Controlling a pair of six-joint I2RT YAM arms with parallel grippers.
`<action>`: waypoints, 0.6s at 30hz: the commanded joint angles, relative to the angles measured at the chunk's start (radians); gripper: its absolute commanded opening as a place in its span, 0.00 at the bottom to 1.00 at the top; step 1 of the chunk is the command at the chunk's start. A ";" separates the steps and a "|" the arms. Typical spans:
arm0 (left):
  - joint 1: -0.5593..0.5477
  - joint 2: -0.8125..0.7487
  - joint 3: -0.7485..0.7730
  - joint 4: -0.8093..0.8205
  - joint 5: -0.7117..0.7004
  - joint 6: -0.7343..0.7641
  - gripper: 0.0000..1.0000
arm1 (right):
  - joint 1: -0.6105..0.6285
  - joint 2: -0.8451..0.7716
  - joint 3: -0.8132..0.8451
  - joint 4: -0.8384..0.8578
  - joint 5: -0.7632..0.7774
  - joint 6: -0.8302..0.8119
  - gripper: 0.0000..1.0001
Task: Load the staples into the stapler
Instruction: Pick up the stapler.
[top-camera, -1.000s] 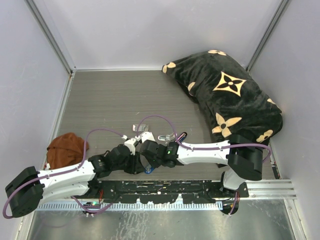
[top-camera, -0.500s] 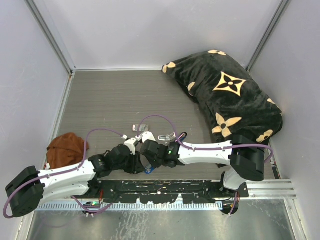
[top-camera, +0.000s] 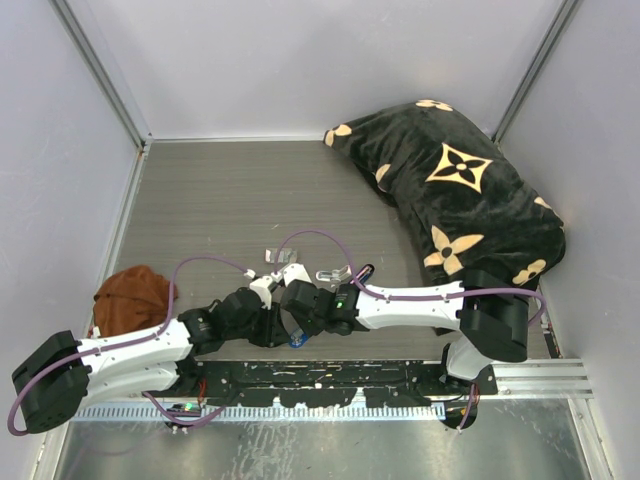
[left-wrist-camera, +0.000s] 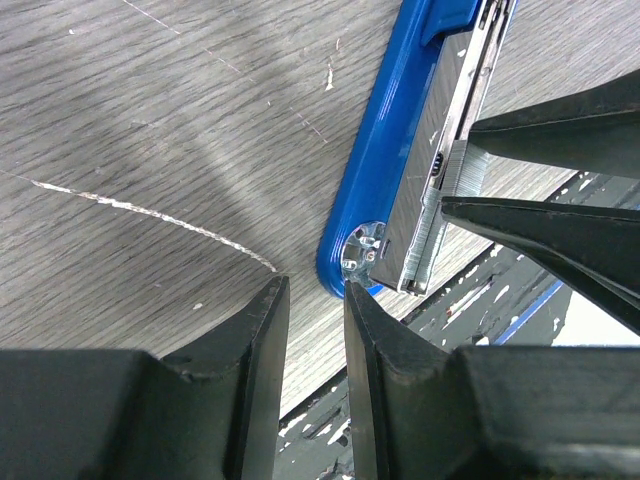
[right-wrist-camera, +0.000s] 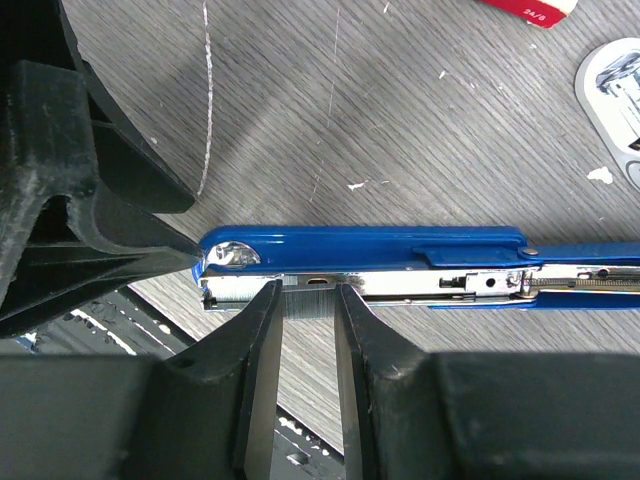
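Note:
The blue stapler (right-wrist-camera: 380, 245) lies open on the wooden table, its silver channel facing my right gripper (right-wrist-camera: 308, 293). That gripper is shut on the staples (right-wrist-camera: 308, 303), a small grey block held at the channel's edge near the front end. In the left wrist view the stapler (left-wrist-camera: 395, 160) runs up and to the right, with the staples (left-wrist-camera: 462, 165) between the right arm's dark fingers (left-wrist-camera: 570, 125). My left gripper (left-wrist-camera: 315, 300) stands slightly open with nothing between its fingers; one fingertip (left-wrist-camera: 352, 292) meets the stapler's rounded front end. From above, the wrists hide all but a blue bit of the stapler (top-camera: 297, 341).
A red-and-white box (right-wrist-camera: 530, 10) and a small white oblong piece (right-wrist-camera: 615, 85) lie beyond the stapler. A black patterned pillow (top-camera: 460, 190) fills the back right, a brown cloth (top-camera: 130, 295) lies at the left. The black mounting rail (top-camera: 320, 375) runs just in front of the stapler's front end.

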 joint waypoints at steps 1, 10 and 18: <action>0.005 0.001 0.034 0.042 0.010 0.006 0.30 | 0.005 0.013 0.014 0.030 0.010 -0.004 0.18; 0.005 -0.008 0.034 0.035 0.012 0.008 0.29 | 0.005 0.025 0.014 0.043 0.016 -0.004 0.18; 0.004 -0.012 0.034 0.030 0.013 0.010 0.29 | 0.005 -0.005 0.052 0.016 0.025 -0.012 0.18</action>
